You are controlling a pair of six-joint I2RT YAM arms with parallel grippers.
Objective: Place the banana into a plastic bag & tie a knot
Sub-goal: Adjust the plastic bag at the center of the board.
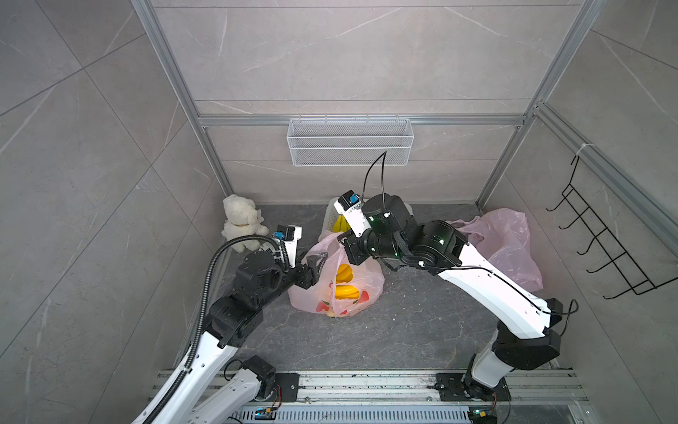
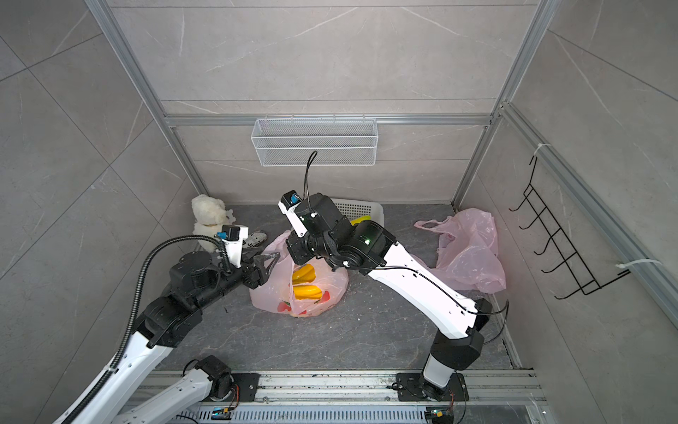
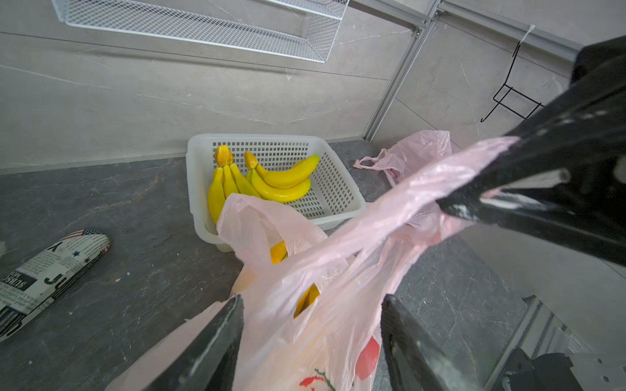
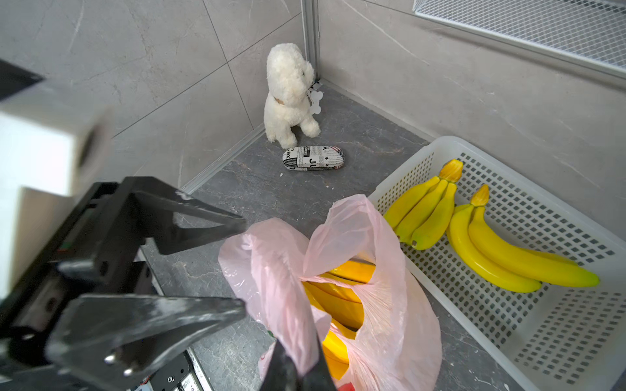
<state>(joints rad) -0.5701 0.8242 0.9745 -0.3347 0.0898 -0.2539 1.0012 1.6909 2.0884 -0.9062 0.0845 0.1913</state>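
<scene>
A pink plastic bag (image 1: 367, 282) stands on the table (image 1: 403, 330) with a banana bunch (image 1: 345, 292) inside. The film looks thin, limp and slippery, so the handles seem the place to grip for knotting. The right claw (image 3: 450, 203) pinches one handle (image 3: 389, 216) taut. The left claw (image 3: 311, 301) is spread at the bag's edge. Just behind the bag, a white basket (image 4: 447, 139) of spare bananas (image 4: 508, 267) may crowd the work. A plush dog (image 4: 288, 91) and a printed case (image 4: 313, 158) sit farther off.
</scene>
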